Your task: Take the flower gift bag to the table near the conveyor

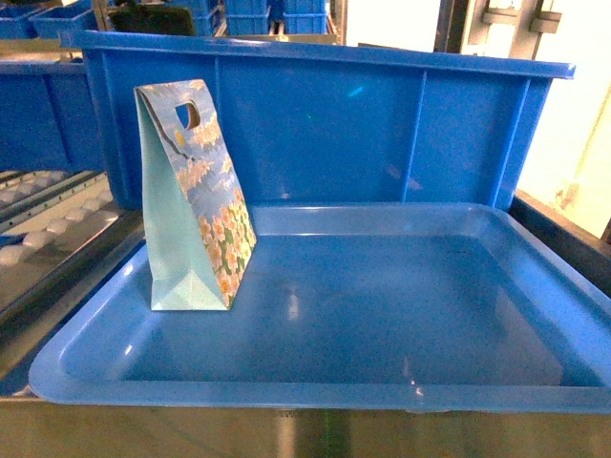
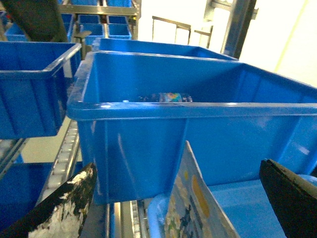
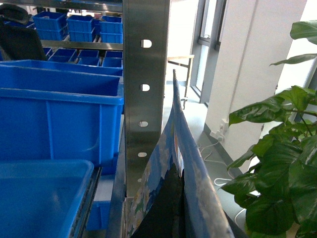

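Note:
A flower gift bag [image 1: 196, 205] stands upright at the left end of a glossy blue tray [image 1: 535, 286], with a cut-out handle at its top. In the left wrist view, my left gripper [image 2: 178, 203] is open. The bag's top edge [image 2: 198, 208] rises between its fingers [image 2: 64, 208] without touching either. In the right wrist view, my right gripper [image 3: 173, 208] is shut on the top of a second flower-print bag [image 3: 200, 183], held beside a steel post. Neither gripper shows in the head view. A strip of the table is in view.
A tall blue bin [image 1: 382, 124] stands right behind the tray. The conveyor [image 1: 48, 224], with its white rollers, runs along the left. A steel rack post [image 3: 143, 99] stands just left of the held bag. A leafy plant [image 3: 282, 163] fills the right, and more blue bins [image 3: 49, 114] the left.

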Motion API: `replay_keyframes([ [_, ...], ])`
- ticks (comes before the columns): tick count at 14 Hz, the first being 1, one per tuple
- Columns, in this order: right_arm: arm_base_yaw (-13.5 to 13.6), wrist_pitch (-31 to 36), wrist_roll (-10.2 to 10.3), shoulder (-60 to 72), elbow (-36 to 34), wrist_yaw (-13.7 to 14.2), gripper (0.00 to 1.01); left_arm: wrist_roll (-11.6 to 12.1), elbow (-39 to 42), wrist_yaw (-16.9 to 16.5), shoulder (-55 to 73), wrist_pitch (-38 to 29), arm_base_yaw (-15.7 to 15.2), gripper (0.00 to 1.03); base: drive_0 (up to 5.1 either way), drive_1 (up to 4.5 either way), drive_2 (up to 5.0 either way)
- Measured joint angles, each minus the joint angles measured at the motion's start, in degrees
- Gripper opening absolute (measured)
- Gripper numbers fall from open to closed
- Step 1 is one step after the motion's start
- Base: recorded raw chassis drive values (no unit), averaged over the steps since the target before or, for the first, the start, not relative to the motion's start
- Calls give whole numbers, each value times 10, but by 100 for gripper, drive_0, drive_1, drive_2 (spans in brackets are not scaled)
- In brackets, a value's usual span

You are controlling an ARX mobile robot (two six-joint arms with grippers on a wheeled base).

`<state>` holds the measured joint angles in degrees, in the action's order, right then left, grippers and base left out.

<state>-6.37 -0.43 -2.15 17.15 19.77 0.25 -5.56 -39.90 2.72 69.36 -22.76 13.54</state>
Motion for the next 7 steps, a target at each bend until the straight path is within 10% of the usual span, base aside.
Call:
replay_keyframes([
  [7, 0, 0, 0, 0, 0, 0, 2, 21, -63, 174, 158, 16, 117, 98, 0, 0, 0],
])
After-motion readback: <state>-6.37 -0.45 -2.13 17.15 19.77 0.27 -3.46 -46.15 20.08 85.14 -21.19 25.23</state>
